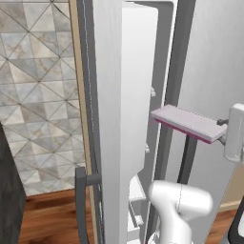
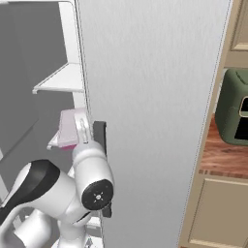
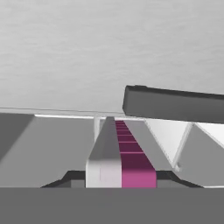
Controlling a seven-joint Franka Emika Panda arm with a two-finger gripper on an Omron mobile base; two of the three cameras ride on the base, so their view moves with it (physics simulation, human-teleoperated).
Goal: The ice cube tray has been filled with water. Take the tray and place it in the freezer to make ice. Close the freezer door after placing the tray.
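I've got the gripper [image 1: 223, 127] clenched on the ice cube tray [image 1: 188, 122], carrying it; next push left into the freezer [image 2: 58, 87].

White Franka arm rising from the base, elbow bent, forearm reaching forward at mid-height. The gripper [image 1: 223, 129] points sideways, its dark fingers [image 3: 65, 177] clamped on the near end of the ice cube tray [image 1: 188, 123], which it holds level.

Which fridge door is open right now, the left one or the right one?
The freezer door, the left one, is swung out, exposing white shelves. The right door sits flat and closed. The gripper holds the ice cube tray at the opening.
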